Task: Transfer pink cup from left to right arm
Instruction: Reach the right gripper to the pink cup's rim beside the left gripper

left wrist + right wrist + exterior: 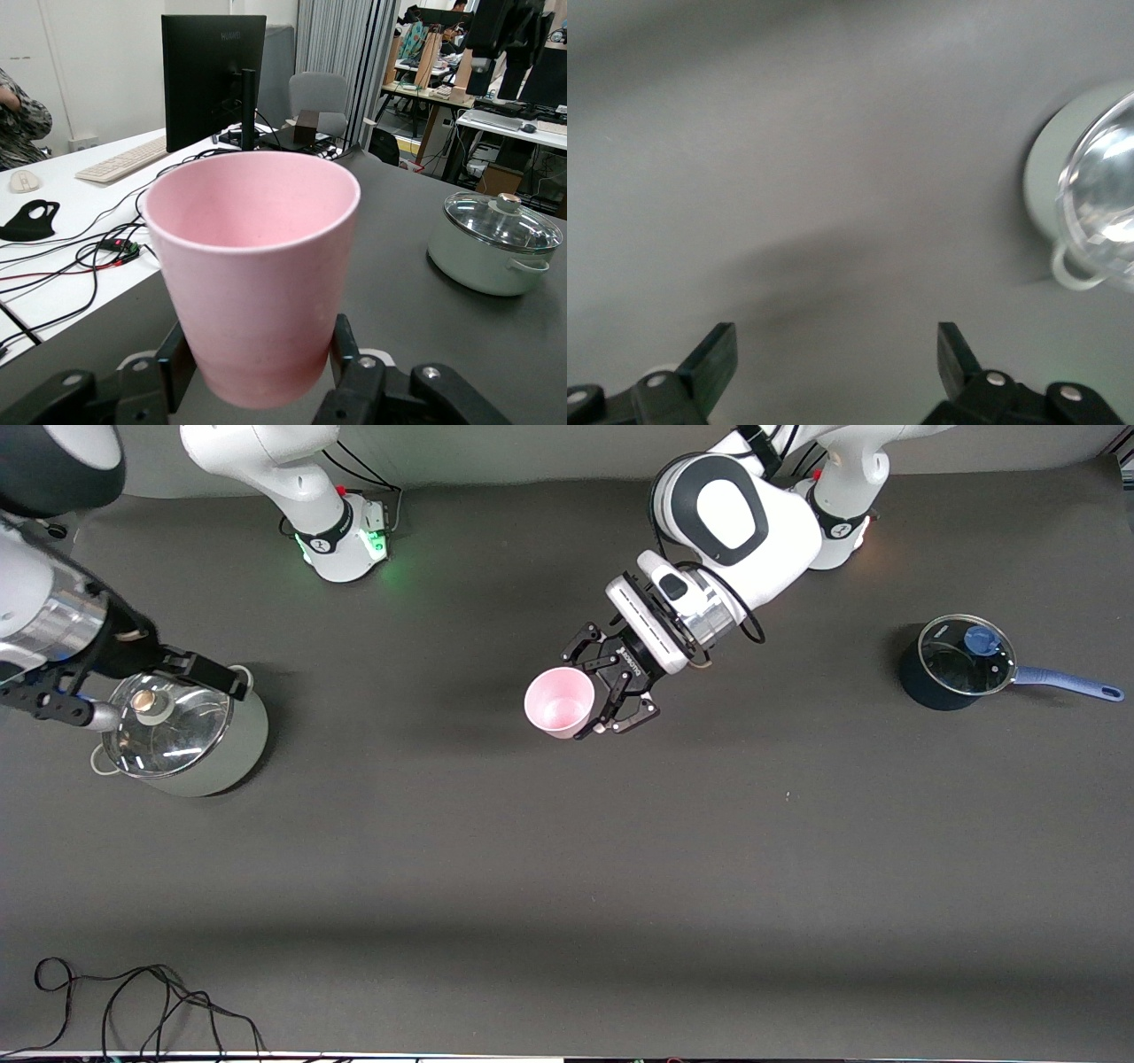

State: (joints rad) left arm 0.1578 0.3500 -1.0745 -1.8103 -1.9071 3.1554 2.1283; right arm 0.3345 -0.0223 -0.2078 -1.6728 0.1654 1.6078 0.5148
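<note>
The left claw (595, 691) hangs over the middle of the dark worktop (567, 850), its black linked fingers (354, 376) pinching the pink cup (559, 702) low on its wall. The cup is up in the air, mouth facing up. White lettering on the claw is too small to read.

The right claw (133, 691), fingers spread wide with nothing between them, hovers by the pale green lidded pot (182, 735) at the right arm's end. A dark blue saucepan (957, 664) with a glass lid sits toward the left arm's end, well apart from both claws.
</note>
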